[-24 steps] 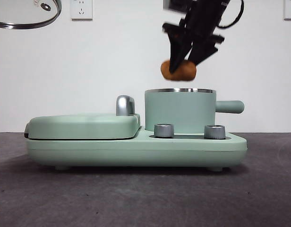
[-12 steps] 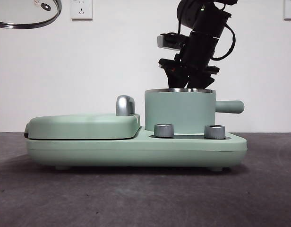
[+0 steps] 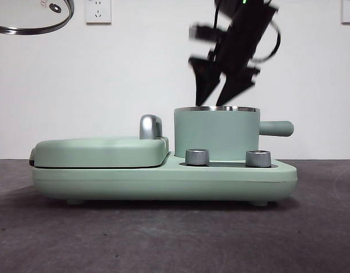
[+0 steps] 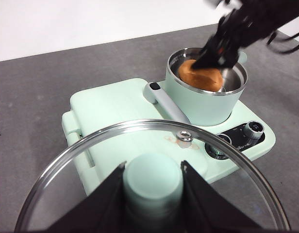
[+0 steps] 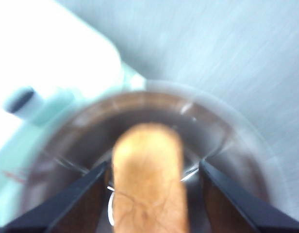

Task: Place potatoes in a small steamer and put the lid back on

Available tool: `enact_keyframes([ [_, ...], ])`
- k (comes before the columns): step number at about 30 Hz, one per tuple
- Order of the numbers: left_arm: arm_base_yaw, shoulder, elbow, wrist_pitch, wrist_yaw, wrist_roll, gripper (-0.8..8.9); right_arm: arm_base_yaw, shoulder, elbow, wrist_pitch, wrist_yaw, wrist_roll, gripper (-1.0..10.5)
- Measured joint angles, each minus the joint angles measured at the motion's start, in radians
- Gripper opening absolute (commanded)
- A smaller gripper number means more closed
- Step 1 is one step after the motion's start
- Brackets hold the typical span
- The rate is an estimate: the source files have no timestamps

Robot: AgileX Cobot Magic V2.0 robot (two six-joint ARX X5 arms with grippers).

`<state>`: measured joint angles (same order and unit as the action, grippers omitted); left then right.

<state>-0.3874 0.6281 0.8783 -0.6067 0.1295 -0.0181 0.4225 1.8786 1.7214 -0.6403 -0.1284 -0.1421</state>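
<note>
Right gripper (image 3: 215, 96) jaws spread, empty, above small steamer (image 3: 216, 133); potato (image 4: 202, 75) inside. Left gripper (image 4: 153, 194) clamps lid (image 4: 81, 160) knob.

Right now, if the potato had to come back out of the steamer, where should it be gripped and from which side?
From straight above, across its narrow middle. The potato lies inside the steamer, whose steel rim and wall block any sideways approach. The right gripper hangs open just over it; the left gripper holds the lid by its knob.

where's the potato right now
The potato lies inside the small steamer, released, with the open right gripper just above the rim.
</note>
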Motion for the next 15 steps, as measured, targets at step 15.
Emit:
enact_keyframes([
  [15,0.0,0.0,0.0,0.012,0.0,0.0,0.14,0.0,-0.698,-0.38,-0.076,0.08,0.009,2.9],
])
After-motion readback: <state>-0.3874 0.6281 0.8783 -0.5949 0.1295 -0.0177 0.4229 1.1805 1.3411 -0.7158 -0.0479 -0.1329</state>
